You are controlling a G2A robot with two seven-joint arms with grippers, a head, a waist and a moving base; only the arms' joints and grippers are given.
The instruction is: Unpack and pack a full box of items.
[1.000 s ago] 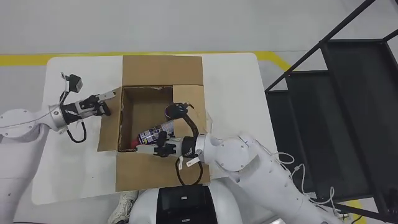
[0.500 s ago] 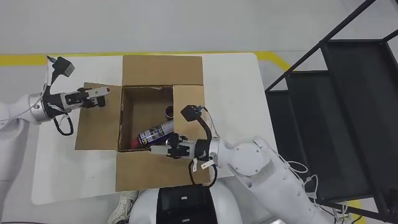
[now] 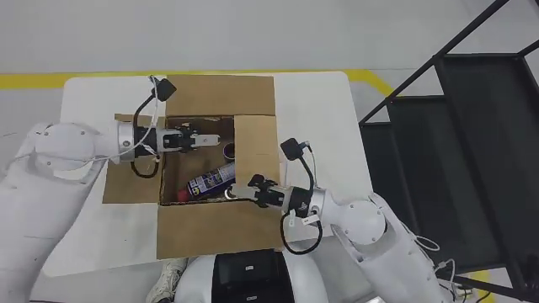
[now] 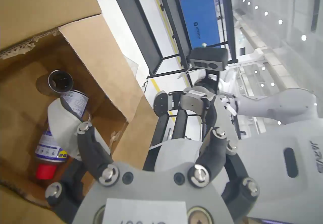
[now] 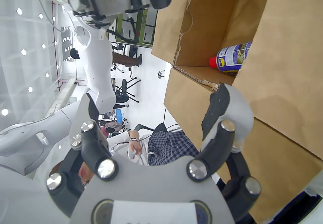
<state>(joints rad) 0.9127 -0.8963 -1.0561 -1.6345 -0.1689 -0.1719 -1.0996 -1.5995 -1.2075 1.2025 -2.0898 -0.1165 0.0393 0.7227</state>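
White tabletop [image 3: 312,109] carries an open cardboard box [image 3: 221,94], three flaps folded outward and the right one still lying inward over part of the opening. Inside it a spray can [image 3: 205,183] with a red cap lies on its side toward the robot's edge of the box. Just beyond it stands a dark cylindrical tin [image 3: 229,149], upright with its mouth up. The left gripper [image 3: 202,140] hangs over the box opening, above the tin and the can, with its jaws spread and nothing between them. The right gripper [image 3: 240,190] sits at the box's near right corner beside the inner flap, likewise spread and empty, clear of the can. With items left in the box and none out on the table, this looks like the unpacking half of the job, still at the point of opening the box, with the right flap left to fold out. The next move probably calls for the left gripper to move right to that flap and open it outward, keeping its jaws off the can and the tin. Dark metal stairs [image 3: 446,135] stand beside the table, and a yellow floor line [image 3: 34,80] runs behind it.
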